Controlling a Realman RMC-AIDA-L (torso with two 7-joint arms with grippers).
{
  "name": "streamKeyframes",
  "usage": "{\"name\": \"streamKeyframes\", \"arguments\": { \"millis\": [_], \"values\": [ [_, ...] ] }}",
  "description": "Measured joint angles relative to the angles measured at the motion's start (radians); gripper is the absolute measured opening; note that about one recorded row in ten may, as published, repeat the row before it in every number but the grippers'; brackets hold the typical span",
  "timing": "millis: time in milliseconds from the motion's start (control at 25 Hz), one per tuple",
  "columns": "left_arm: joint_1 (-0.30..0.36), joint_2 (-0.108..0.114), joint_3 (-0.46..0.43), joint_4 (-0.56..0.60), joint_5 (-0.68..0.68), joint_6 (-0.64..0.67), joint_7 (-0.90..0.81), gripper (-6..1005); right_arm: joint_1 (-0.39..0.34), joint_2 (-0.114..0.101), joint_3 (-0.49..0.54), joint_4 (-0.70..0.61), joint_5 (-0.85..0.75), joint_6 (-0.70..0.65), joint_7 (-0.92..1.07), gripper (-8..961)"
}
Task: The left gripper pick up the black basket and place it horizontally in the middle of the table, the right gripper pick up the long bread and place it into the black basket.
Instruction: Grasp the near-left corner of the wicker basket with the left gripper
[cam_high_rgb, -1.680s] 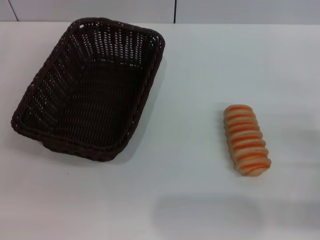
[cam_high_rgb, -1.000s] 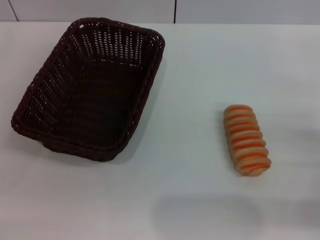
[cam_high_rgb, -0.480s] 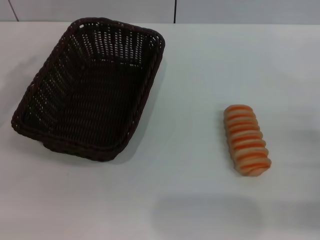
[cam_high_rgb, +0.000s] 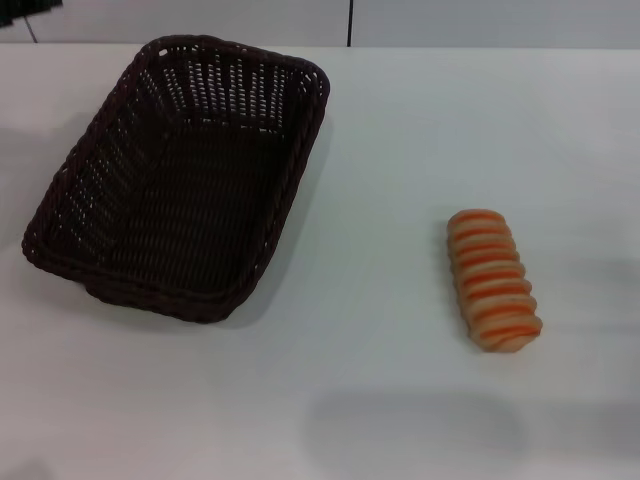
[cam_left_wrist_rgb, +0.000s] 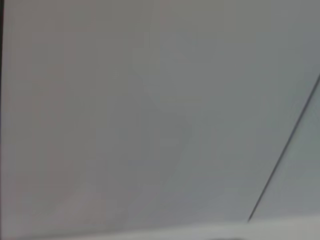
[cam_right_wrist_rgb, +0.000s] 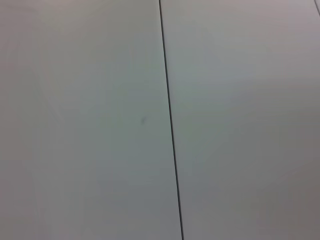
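Note:
The black basket (cam_high_rgb: 306, 150) stands on the left half of the white table (cam_high_rgb: 400, 130), its long side running front to back and slightly slanted, and it holds nothing. The long bread (cam_high_rgb: 492, 280) lies on the right half, a tan roll with orange stripes, well apart from the basket. A dark blurred piece of the left gripper (cam_high_rgb: 25, 8) shows at the far left corner of the head view, behind and to the left of the basket, not touching it. The right gripper is out of view.
Pale wall panels with a dark seam (cam_high_rgb: 350, 22) stand behind the table's far edge. Both wrist views show mostly such panels and a seam (cam_right_wrist_rgb: 170, 125), with a strip of white table at the bottom of the left one and no objects.
A dark blurred shape has come into the far left corner of the head view. The basket and the bread have not moved.

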Motion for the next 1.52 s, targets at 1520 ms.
{"name": "streamKeyframes", "arguments": {
  "millis": [1520],
  "values": [
    [-0.170,-0.001,0.236,0.155,0.533,-0.007,-0.209,590,0.012,-0.001,0.010,0.003,0.002,0.009,-0.007,698]
  ]
}}
